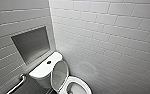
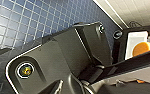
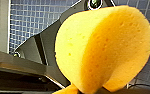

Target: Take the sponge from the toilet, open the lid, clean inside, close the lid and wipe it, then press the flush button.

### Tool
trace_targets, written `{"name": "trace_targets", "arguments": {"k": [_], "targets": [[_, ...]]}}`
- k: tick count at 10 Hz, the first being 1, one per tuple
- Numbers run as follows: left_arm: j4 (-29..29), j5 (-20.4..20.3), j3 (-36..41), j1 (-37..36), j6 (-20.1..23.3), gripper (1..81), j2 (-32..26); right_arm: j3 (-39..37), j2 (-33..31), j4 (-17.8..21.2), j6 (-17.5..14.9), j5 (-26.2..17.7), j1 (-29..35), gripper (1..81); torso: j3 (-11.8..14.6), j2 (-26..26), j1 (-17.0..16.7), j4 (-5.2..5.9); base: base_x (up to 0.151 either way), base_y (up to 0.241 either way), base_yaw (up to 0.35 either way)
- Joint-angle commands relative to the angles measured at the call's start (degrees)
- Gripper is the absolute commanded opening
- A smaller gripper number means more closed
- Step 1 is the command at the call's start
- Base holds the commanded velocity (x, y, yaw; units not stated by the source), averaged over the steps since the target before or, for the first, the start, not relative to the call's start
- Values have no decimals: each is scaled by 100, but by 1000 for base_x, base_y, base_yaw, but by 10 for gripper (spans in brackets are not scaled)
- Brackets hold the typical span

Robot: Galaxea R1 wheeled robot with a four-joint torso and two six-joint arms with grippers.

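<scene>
The white toilet [image 1: 77, 87] stands in the corner, low in the head view. Its oval lid [image 1: 59, 75] is raised and leans back against the cistern [image 1: 41, 70]. The bowl below it is open. A small dark flush button [image 1: 49, 62] sits in the middle of the cistern top. In the right wrist view the orange-yellow sponge [image 3: 103, 50] looms large, bent into a fold, with my right gripper [image 3: 89, 88] shut on its pinched end. An orange edge of the sponge [image 2: 143, 48] also shows in the left wrist view, beyond dark robot parts. My left gripper is open and holds nothing.
White tiled walls meet right behind the toilet. A recessed niche [image 1: 32, 43] is set in the left wall above the cistern. A metal grab bar [image 1: 17, 85] runs low along that wall. The floor [image 2: 28, 20] is small blue tiles.
</scene>
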Motion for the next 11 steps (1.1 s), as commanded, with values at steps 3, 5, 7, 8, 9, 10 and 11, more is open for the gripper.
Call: {"name": "trace_targets", "arguments": {"k": [3, 5, 7, 8, 9, 10, 11], "targets": [[19, 344, -62, -112, 35, 811, 97, -47, -50, -127, -26, -384, 48, 10, 343, 334, -230, 0, 0, 0, 0], [2, 1108, -62, 204, -44, 811, 291, -240, 82, -153, -26, -384, 66, 10, 433, 422, -302, 0, 0, 0, 0], [-33, 1583, -62, 661, -88, 811, 414, -539, 293, -144, -18, -463, 66, 10, 424, 417, -304, 0, 0, 0, 0], [-76, 1609, -53, 819, -80, 811, 379, -696, 380, -136, -9, -463, 57, 10, 426, 417, -304, 0, 0, 0, 0], [-432, 1636, -62, 968, 32, 811, 387, -784, 442, -127, 0, -463, 48, 10, 426, 417, -304, 0, 0, 0, 0], [-830, 1940, -97, 1118, 571, 811, 457, -820, 469, -127, 0, -463, 39, 10, 426, 417, -304, 0, 0, 0, 0], [-1422, 2418, -132, 1294, 1608, 811, 616, -820, 487, -127, 0, -463, 31, 10, 426, 417, -306, 0, 0, 0, 0]]}}
